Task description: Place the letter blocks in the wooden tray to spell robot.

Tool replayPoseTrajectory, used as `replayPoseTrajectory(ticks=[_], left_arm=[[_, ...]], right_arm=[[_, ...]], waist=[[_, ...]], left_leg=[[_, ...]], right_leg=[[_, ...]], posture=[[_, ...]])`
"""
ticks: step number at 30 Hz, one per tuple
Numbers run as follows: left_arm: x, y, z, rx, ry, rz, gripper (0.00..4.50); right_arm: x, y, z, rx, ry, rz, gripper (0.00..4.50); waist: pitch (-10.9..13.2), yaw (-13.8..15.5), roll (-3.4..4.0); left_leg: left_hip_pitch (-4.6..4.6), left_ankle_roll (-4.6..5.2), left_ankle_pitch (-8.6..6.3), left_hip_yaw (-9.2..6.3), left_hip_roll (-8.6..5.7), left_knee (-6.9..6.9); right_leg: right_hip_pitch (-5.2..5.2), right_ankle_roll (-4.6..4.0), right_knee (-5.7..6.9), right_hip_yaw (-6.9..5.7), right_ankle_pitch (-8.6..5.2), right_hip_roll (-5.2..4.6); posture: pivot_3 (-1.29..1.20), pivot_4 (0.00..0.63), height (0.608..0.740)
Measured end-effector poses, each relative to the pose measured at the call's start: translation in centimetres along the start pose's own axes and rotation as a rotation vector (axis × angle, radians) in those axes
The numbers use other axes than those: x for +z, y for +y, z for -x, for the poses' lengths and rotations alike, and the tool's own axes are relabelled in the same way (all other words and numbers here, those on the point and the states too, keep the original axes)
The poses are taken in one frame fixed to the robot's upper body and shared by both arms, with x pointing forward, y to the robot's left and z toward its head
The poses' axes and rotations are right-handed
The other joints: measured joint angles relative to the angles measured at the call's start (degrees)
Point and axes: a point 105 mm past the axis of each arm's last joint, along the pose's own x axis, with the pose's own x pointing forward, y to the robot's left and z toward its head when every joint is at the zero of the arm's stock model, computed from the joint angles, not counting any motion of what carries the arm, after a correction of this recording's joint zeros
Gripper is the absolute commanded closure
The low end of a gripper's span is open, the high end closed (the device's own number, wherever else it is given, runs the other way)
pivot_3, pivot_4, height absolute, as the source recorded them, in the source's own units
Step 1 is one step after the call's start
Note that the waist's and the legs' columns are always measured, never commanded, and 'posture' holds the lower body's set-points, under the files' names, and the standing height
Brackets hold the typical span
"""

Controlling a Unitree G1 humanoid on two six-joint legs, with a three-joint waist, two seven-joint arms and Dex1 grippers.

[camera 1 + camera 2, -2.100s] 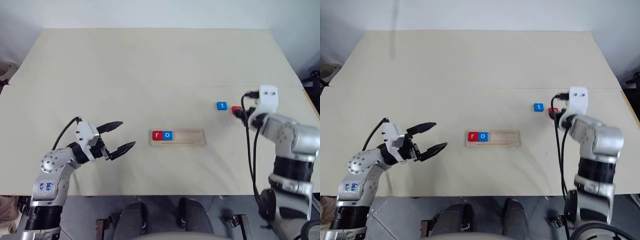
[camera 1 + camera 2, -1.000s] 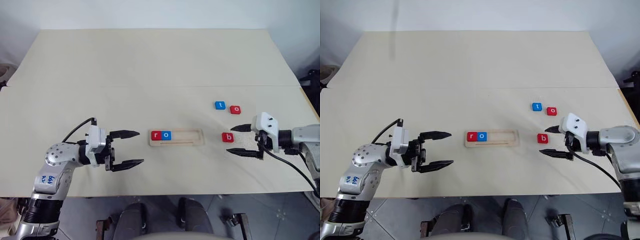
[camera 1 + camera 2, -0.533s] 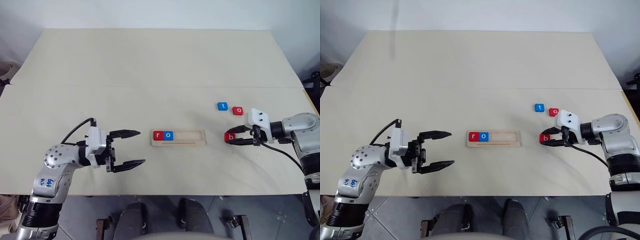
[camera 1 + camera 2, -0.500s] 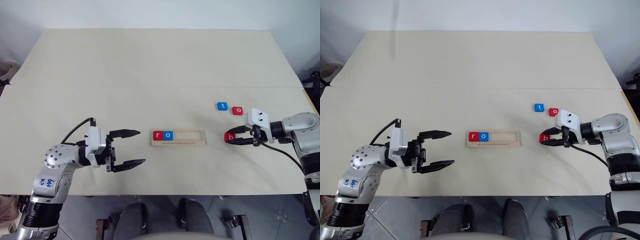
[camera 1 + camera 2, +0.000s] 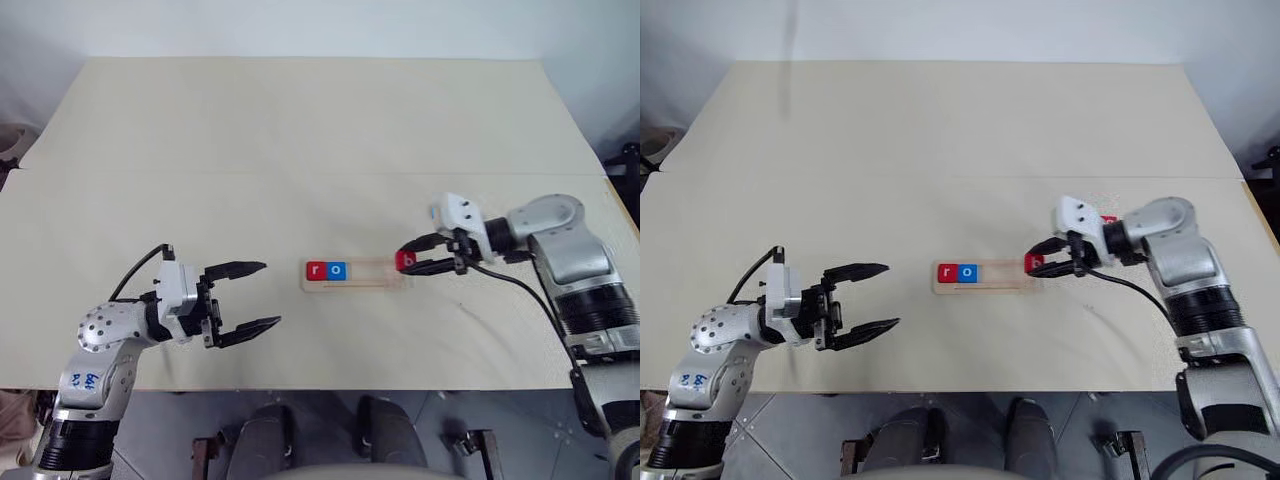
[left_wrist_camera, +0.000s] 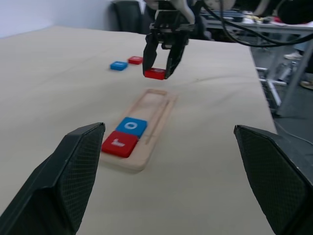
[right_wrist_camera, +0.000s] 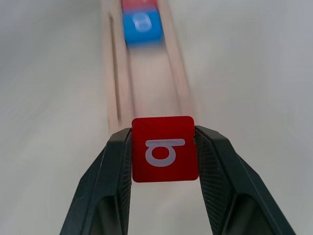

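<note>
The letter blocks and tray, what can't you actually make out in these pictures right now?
- Loose blue block and loose red block: letters too small to read in the left wrist view; in the head views the right arm covers them.
- Red r block: cut off by the edge of the right wrist view.
- Blue o block there: letter blurred.
- Red b block: whether it is past the wooden tray's end rim, unclear overhead.

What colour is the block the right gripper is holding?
Red, with a white letter b; clearest in the right wrist view.

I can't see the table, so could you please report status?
Right gripper shut on red square b tile, above pale wooden tray's right end. Left gripper open, idle. Nothing blocking.
</note>
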Motion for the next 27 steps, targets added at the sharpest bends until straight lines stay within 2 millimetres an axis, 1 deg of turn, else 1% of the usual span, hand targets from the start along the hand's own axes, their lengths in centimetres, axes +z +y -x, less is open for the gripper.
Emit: replayPoseTrajectory(ticks=[2, 4, 9, 14, 17, 19, 20, 25, 26, 27], left_arm=[[0.0, 0.0, -0.1, 0.011, -0.008, 0.003, 0.00], [-0.1, 0.0, -0.1, 0.020, -0.011, 0.007, 0.00], [-0.2, 0.1, 0.1, 0.047, -0.007, 0.009, 0.00], [-0.4, -0.1, 0.4, 0.076, -0.001, 0.016, 0.00], [0.0, -0.2, 0.2, 0.078, -0.007, 0.000, 0.00], [0.0, -0.2, 0.2, 0.084, -0.008, -0.002, 0.00], [0.0, -0.1, 0.2, 0.087, -0.008, -0.001, 0.00], [0.0, -0.1, 0.3, 0.102, -0.006, 0.001, 0.00], [0.0, -0.1, 0.4, 0.104, -0.005, 0.001, 0.00], [0.0, -0.1, 0.4, 0.106, -0.005, 0.001, 0.00]], right_arm=[[1.1, 0.2, -2.0, 0.028, -0.017, 0.005, 3.04], [1.2, 0.2, -2.8, 0.030, -0.009, 0.005, 3.04], [1.4, -0.1, -3.5, 0.023, 0.009, 0.009, 3.04], [0.8, -0.1, -3.9, 0.026, 0.026, -0.003, 3.04], [0.8, 0.0, -4.3, 0.031, 0.022, -0.009, 3.04], [1.1, 0.0, -4.6, 0.040, 0.015, -0.004, 2.31], [1.2, 0.0, -4.7, 0.044, 0.014, -0.001, 2.02], [0.9, 0.1, -4.9, 0.050, 0.021, -0.011, 0.28], [0.8, 0.1, -4.9, 0.050, 0.021, -0.013, 0.02], [0.8, 0.1, -4.8, 0.049, 0.021, -0.015, 0.02]], waist=[[0.0, 0.0, 0.00], [0.0, 0.1, 0.00], [0.0, -0.2, 0.00], [0.0, -0.3, 0.00], [0.0, -0.3, 0.00], [0.0, -0.3, 0.00], [0.0, -0.3, 0.00], [0.0, -0.3, 0.00], [0.0, -0.3, 0.00], [0.0, -0.3, 0.00]], left_leg=[[-0.01, 0.00, 0.00, -0.01, -0.01, -0.02], [-0.05, 0.00, 0.00, -0.02, -0.03, 0.00], [-0.04, -0.01, 0.00, -0.01, -0.02, -0.04], [-0.04, -0.01, 0.00, 0.01, -0.01, -0.04], [-0.04, -0.01, 0.00, 0.01, -0.01, -0.04], [-0.04, -0.01, 0.00, 0.01, -0.01, -0.04], [-0.04, -0.01, 0.00, 0.01, -0.01, -0.04], [-0.04, -0.01, 0.00, 0.01, -0.01, -0.04], [-0.04, -0.01, 0.00, 0.01, -0.01, -0.04], [-0.04, -0.01, 0.00, 0.01, -0.01, -0.04]], right_leg=[[-0.03, 0.00, 0.04, -0.01, 0.00, 0.00], [-0.03, 0.00, 0.02, -0.03, 0.00, 0.00], [-0.05, 0.00, 0.02, -0.04, 0.00, 0.02], [-0.06, 0.00, 0.02, -0.03, 0.00, 0.02], [-0.06, 0.00, 0.03, -0.03, 0.00, 0.02], [-0.06, 0.00, 0.03, -0.03, 0.00, 0.02], [-0.06, 0.00, 0.03, -0.03, 0.00, 0.02], [-0.06, 0.00, 0.03, -0.03, 0.00, 0.02], [-0.06, 0.00, 0.03, -0.03, 0.00, 0.02], [-0.06, 0.00, 0.03, -0.03, 0.00, 0.02]], posture=[[0.00, 0.150, 0.740], [0.00, 0.150, 0.740], [0.00, 0.150, 0.740], [0.00, 0.150, 0.740], [0.00, 0.150, 0.740], [0.00, 0.150, 0.740], [0.00, 0.150, 0.740], [0.00, 0.150, 0.740], [0.00, 0.150, 0.740], [0.00, 0.150, 0.740]])
